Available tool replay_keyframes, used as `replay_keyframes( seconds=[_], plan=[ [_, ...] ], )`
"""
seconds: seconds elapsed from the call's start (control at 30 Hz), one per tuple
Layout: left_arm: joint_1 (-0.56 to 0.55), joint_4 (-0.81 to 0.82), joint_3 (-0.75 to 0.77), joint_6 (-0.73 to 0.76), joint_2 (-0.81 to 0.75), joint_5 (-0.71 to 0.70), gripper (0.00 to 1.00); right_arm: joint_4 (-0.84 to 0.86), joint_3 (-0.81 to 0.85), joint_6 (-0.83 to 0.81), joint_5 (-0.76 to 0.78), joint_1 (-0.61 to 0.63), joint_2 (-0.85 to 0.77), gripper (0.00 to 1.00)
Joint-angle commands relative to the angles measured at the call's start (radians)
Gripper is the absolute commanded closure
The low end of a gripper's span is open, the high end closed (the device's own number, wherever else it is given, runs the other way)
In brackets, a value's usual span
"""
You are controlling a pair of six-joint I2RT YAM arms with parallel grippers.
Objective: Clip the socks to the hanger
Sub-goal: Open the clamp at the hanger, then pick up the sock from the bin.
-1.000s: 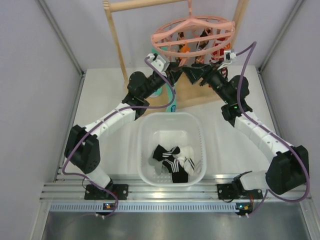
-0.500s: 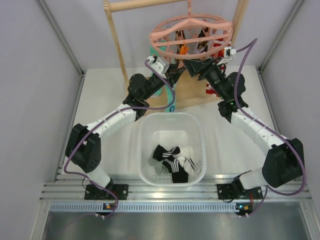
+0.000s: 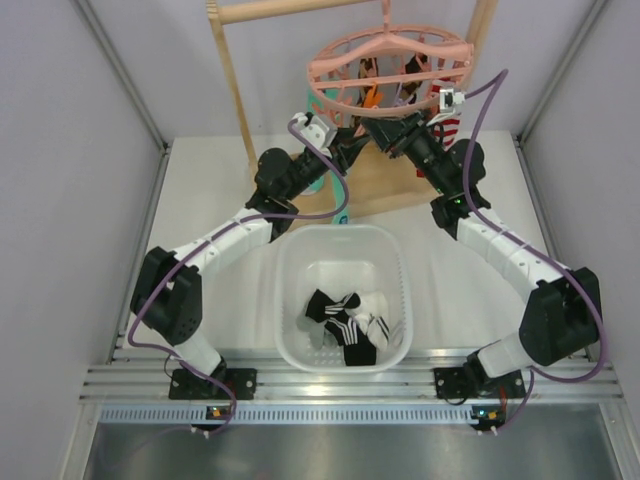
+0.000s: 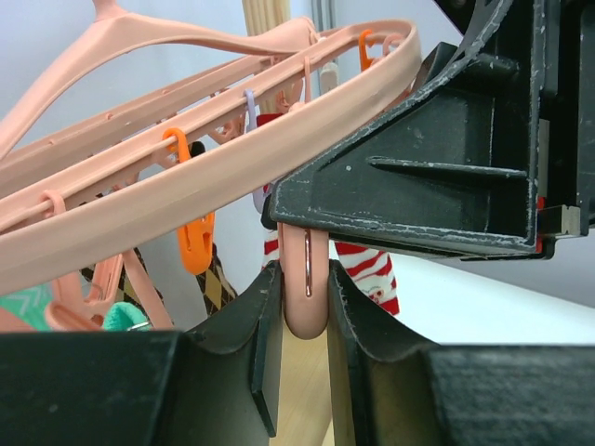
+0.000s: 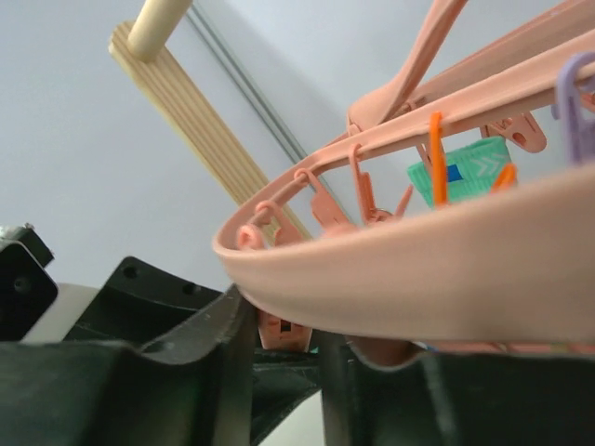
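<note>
No readable text, label, brand, number or sign in any view. Small blue patch on teal patterned fabric (image 5: pixel 462 167), seen past round pink plastic hanger ring (image 5: pixel 418 279): too blurred to tell print from pattern. White stripes on black socks (image 3: pixel 355 348) in white plastic basket (image 3: pixel 340 232): pattern only, no lettering.

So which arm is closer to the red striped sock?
Right. The right arm passes just beside the red striped sock; the left arm reaches in from the hanger's opposite side.
</note>
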Motion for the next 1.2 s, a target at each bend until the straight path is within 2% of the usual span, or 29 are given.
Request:
replay_keyframes(
  seconds=[0.0,0.07,0.1,0.13,0.23,0.27,0.4,0.53,0.57,0.63,0.67,0.7,0.73,0.77,0.8,0.83,0.9,1.0,1.17],
  plan=[
    [-0.003,0.089,-0.001,-0.008,-0.028,0.024,1.00,0.060,0.043,0.005,0.009,0.010,-0.007,0.79],
    [-0.003,0.085,-0.003,-0.008,-0.026,0.025,0.99,0.057,0.043,0.005,0.014,0.010,-0.009,0.90],
    [-0.003,0.080,-0.001,-0.013,-0.028,0.025,0.93,0.057,0.042,0.002,0.017,0.010,-0.010,0.98],
    [-0.003,0.079,-0.006,-0.014,-0.031,0.027,0.80,0.055,0.040,0.004,0.019,0.010,-0.013,1.00],
    [-0.003,0.056,-0.019,-0.004,-0.054,0.035,0.63,0.052,0.032,0.004,0.017,0.012,-0.018,1.00],
    [-0.003,0.048,-0.026,0.002,-0.063,0.038,0.53,0.048,0.031,0.002,0.019,0.010,-0.019,1.00],
    [0.013,-0.031,-0.065,0.001,-0.129,0.044,0.39,0.035,0.037,0.002,0.022,0.004,-0.021,1.00],
    [0.085,-0.221,-0.072,-0.067,-0.248,0.142,0.37,0.035,0.042,-0.015,0.014,0.001,-0.019,1.00],
    [0.135,-0.319,-0.070,-0.079,-0.270,0.175,0.37,0.032,0.042,-0.019,0.011,0.001,-0.019,1.00],
    [0.195,-0.433,-0.052,-0.099,-0.325,0.330,0.38,0.029,0.043,-0.025,0.006,0.002,-0.024,1.00],
    [0.236,-0.636,-0.003,-0.021,-0.347,0.428,0.39,0.026,0.043,-0.030,0.002,0.001,-0.022,1.00],
    [0.249,-0.765,-0.003,0.036,-0.347,0.429,0.39,0.026,0.042,-0.035,0.000,0.001,-0.025,1.00],
    [0.263,-0.886,0.043,0.103,-0.354,0.549,0.42,0.025,0.040,-0.041,-0.001,0.001,-0.027,1.00],
    [0.275,-1.005,0.066,0.190,-0.359,0.605,0.43,0.025,0.037,-0.042,-0.003,-0.002,-0.028,1.00],
    [0.275,-1.253,0.086,0.357,-0.362,0.627,0.44,0.023,0.036,-0.044,-0.004,-0.001,-0.028,1.00],
    [0.275,-1.336,0.102,0.421,-0.368,0.657,0.44,0.020,0.034,-0.051,-0.007,-0.002,-0.030,1.00],
    [0.272,-1.596,0.128,0.609,-0.362,0.654,0.43,0.017,0.035,-0.056,-0.015,-0.002,-0.029,1.00],
    [0.249,-1.823,0.142,0.766,-0.323,0.578,0.47,0.008,0.043,-0.071,-0.020,-0.005,-0.027,1.00],
    [0.180,-1.817,0.021,0.719,-0.350,0.429,0.43,-0.011,0.045,-0.085,-0.024,-0.008,-0.028,1.00]
  ],
)
